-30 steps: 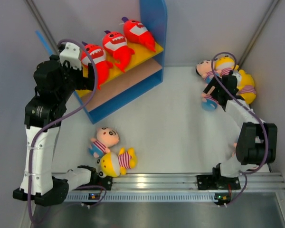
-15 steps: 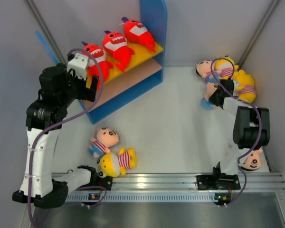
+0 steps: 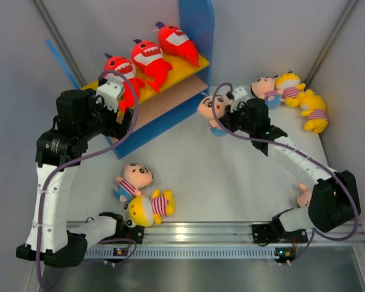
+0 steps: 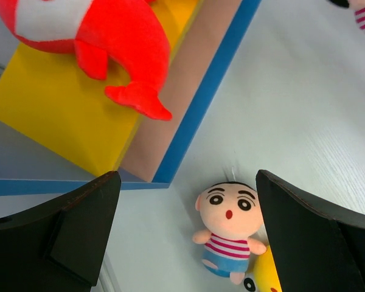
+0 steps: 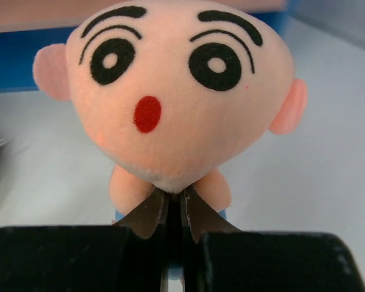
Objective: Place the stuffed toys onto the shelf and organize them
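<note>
The shelf (image 3: pixel 198 27) stands at the back left. Three red sharks (image 3: pixel 149 58) lie in a row on its yellow top board (image 3: pixel 181 68). My right gripper (image 3: pixel 226 115) is shut on a pink-faced doll (image 3: pixel 208 108), pinched just under the chin in the right wrist view (image 5: pixel 176 91), beside the shelf's right end. My left gripper (image 3: pixel 118 120) hangs open by the shelf's left end. In the left wrist view, its fingers (image 4: pixel 73 225) frame a pink-faced doll (image 4: pixel 228 222) on the table, with a shark's tail (image 4: pixel 128 67) above.
A pink-faced doll (image 3: pixel 134 178) and a yellow doll (image 3: pixel 151 207) lie near the left arm's base. Another pink-faced doll (image 3: pixel 264 88) and two yellow dolls (image 3: pixel 290 81) (image 3: pixel 314 114) lie at the back right. A further doll (image 3: pixel 303 196) shows partly behind the right arm.
My right gripper shut on a pink-faced doll at the back-right pile and carried it left to the shelf's right end. My left gripper, still open, drew slightly away from the leftmost shark.
</note>
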`<action>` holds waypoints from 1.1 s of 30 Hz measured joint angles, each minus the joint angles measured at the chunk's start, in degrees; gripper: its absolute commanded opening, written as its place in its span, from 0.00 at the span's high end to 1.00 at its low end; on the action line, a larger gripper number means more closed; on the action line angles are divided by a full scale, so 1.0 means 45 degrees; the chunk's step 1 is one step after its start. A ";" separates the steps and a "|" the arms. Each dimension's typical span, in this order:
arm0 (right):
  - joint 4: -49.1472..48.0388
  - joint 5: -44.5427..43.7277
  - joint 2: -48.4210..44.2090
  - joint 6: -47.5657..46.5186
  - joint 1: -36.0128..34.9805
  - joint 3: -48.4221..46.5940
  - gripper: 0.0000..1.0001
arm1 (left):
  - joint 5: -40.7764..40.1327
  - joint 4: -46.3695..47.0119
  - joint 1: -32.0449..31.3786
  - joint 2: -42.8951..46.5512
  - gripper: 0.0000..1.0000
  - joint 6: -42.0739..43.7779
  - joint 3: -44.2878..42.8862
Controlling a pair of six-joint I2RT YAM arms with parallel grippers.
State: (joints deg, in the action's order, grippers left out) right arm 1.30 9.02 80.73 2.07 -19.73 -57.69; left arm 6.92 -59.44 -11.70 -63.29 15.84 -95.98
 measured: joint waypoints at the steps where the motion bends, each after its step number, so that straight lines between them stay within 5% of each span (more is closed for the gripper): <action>1: -0.0102 0.0544 -0.0272 -0.0461 -0.0816 -0.0175 1.00 | 0.0131 -0.0063 0.0000 0.0010 0.01 0.0029 0.0131; 6: 0.0165 0.2161 0.0131 -0.1846 -0.2161 -0.2302 1.00 | 0.0714 -0.0204 0.0005 0.0029 0.01 0.0029 0.0860; 18: 0.0733 0.2613 0.1846 -0.2798 -0.6198 -0.5071 1.00 | 0.3900 -0.0369 0.0010 -0.0136 0.01 -0.0452 0.1137; 25: 0.0811 0.3084 0.2608 -0.2739 -0.7203 -0.6212 1.00 | 0.3531 -0.0369 0.0049 -0.0646 0.01 -0.0675 0.1093; 29: 0.0855 0.3415 0.2628 -0.2676 -0.7354 -0.6212 1.00 | 0.3235 -0.0384 0.0068 -0.0806 0.35 -0.0908 0.1093; 30: 0.0860 0.3473 0.2628 -0.2662 -0.7359 -0.6212 1.00 | 0.3235 -0.0389 0.0068 -0.0826 0.56 -0.0952 0.1093; 33: 0.0811 0.3628 0.2628 -0.2657 -0.7368 -0.6212 1.00 | 0.3458 -0.0423 0.0029 -0.0826 0.92 -0.1039 0.1093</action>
State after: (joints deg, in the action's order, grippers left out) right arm 4.95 25.34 92.55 -9.89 -52.88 -85.65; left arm 22.48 -61.34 -11.57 -67.00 11.16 -91.07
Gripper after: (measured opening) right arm 0.035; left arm 0.307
